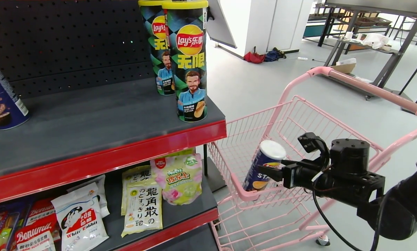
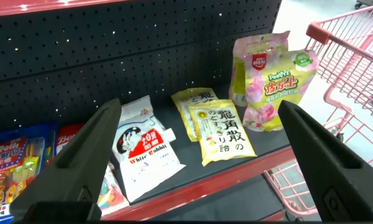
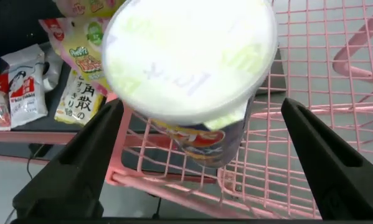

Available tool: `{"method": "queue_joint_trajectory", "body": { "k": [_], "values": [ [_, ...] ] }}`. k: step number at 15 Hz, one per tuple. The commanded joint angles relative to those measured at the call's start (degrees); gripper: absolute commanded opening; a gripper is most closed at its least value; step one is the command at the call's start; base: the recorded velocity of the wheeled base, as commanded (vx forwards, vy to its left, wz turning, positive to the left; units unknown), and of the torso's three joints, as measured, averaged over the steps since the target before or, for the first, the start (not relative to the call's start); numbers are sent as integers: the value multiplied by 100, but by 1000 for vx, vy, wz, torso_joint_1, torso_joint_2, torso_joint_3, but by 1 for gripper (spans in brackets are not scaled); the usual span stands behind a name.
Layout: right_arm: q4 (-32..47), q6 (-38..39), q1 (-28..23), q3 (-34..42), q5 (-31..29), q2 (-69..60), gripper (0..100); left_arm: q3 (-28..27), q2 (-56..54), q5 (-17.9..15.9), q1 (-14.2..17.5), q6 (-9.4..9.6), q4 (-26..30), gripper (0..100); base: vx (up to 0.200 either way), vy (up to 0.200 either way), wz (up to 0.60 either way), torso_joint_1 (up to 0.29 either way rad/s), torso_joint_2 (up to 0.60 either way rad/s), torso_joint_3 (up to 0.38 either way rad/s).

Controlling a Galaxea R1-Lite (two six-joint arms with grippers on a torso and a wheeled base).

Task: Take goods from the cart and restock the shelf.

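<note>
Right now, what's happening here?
The robot is restocking. Its right gripper is open on either side of a tilted blue chip can in the pink cart, not yet gripping it. The left gripper hangs open in front of the lower shelf with its snack bags. Two green chip cans stand on the upper shelf.

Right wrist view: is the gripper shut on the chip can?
No, the right gripper has its fingers wide apart, with gaps on either side of the white-lidded chip can in the pink cart.
</note>
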Motion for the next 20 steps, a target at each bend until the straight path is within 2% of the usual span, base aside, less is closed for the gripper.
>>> {"method": "queue_joint_trajectory", "body": {
  "k": [1, 12, 13, 18, 20],
  "values": [
    [4, 74, 4, -181, -3, 228, 100, 0, -1, -3, 1, 2, -1, 100, 0, 0, 0, 0, 0, 0],
    [4, 127, 83, -629, -47, 703, 100, 0, -1, 6, 1, 2, -1, 100, 0, 0, 0, 0, 0, 0],
    [4, 127, 83, -629, -47, 729, 0, 0, -1, 6, 1, 2, -1, 100, 0, 0, 0, 0, 0, 0],
    [-13, 127, 83, -664, -47, 747, 0, 0, -1, 6, 1, 2, -1, 100, 0, 0, 0, 0, 0, 0],
    [4, 118, 83, -910, -179, 544, 0, 0, -1, 6, 1, -7, -1, 100, 0, 0, 0, 0, 0, 0]
  ]
}}
